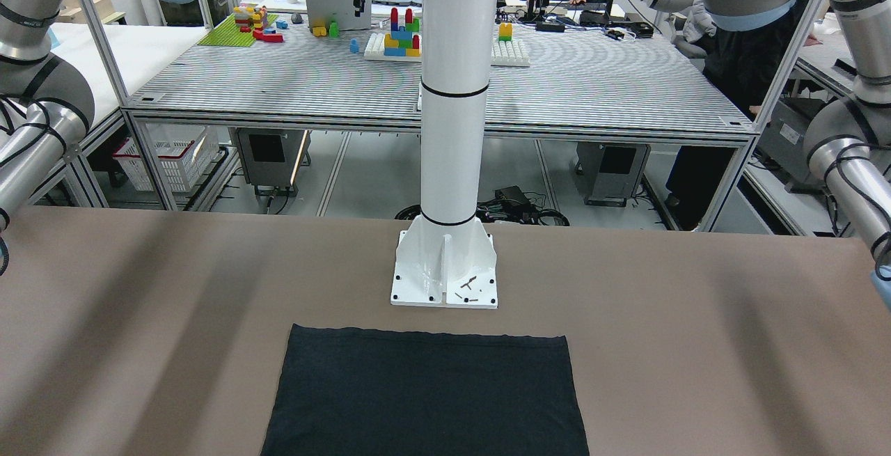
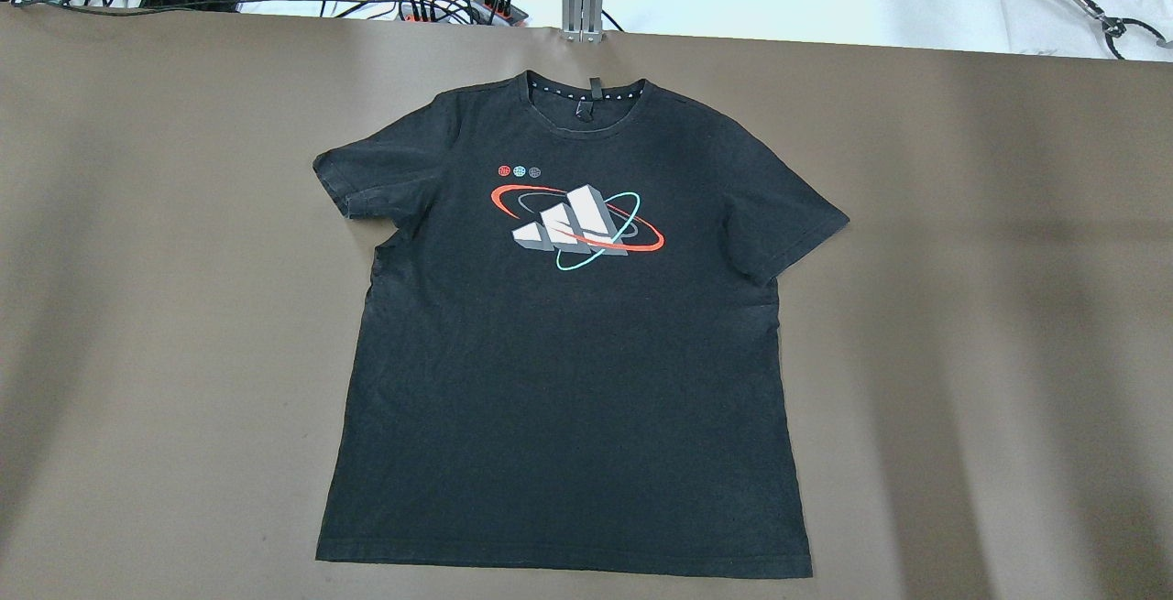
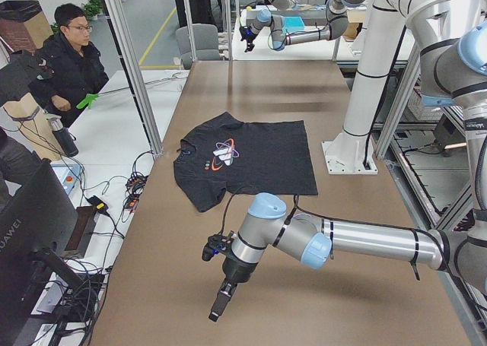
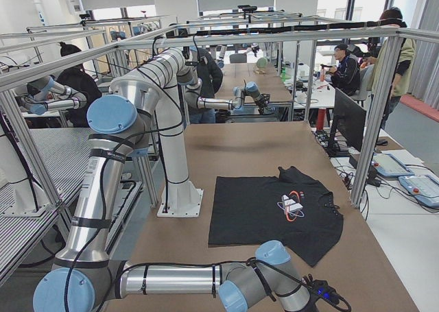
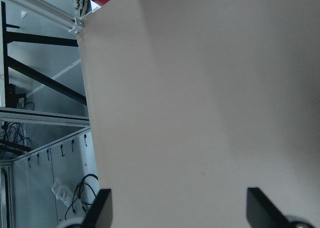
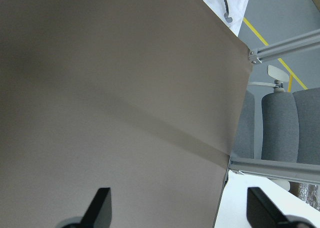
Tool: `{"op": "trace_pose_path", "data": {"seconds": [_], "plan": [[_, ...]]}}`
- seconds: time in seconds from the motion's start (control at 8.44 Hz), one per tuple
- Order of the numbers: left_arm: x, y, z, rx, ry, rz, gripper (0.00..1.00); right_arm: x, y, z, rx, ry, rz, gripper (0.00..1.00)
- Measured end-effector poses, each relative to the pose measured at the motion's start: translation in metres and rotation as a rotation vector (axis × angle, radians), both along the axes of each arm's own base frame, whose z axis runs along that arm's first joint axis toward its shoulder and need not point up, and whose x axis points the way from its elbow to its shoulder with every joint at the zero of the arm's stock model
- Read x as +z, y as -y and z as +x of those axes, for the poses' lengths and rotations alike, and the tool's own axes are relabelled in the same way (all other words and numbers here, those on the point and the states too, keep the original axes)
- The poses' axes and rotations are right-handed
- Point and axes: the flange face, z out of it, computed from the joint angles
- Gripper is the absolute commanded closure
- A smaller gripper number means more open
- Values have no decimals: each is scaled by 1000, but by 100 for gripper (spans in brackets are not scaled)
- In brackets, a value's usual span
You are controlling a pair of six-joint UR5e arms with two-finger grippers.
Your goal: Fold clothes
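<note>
Black T-shirt (image 2: 568, 353) lies flat, print up, mid-tabletop (image 2: 137, 307). Its straight hem is toward the robot-side edge, near the white pillar base (image 1: 445, 275), and its collar toward the far edge. Both sleeves are spread.

Left gripper (image 5: 181, 210) hangs over bare tabletop at the left end, fingers wide apart, nothing between them. Right gripper (image 6: 181, 210) is likewise at the right end, wide apart and empty.

Fabric looks thin, light and limp, so it will likely drape and wrinkle when lifted. Best holds, by my judgement, are the sleeve edges or hem corners, pinched right at the edge.
</note>
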Motion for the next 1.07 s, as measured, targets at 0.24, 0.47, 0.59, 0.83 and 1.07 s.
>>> {"op": "trace_pose_path", "data": {"seconds": [0.24, 0.47, 0.59, 0.83, 1.07], "plan": [[-3, 1, 0, -7, -1, 6, 6, 0, 0, 0, 1, 2, 1, 5], [-1, 2, 1, 0, -5, 6, 6, 0, 0, 0, 3, 3, 1, 5], [0, 0, 0, -10, -6, 2, 7, -1, 0, 0, 2, 3, 3, 5], [6, -2, -1, -18, -5, -10, 7, -1, -1, 0, 0, 3, 3, 5], [6, -3, -1, -15, -6, -10, 7, -1, -1, 0, 1, 4, 3, 5]]}}
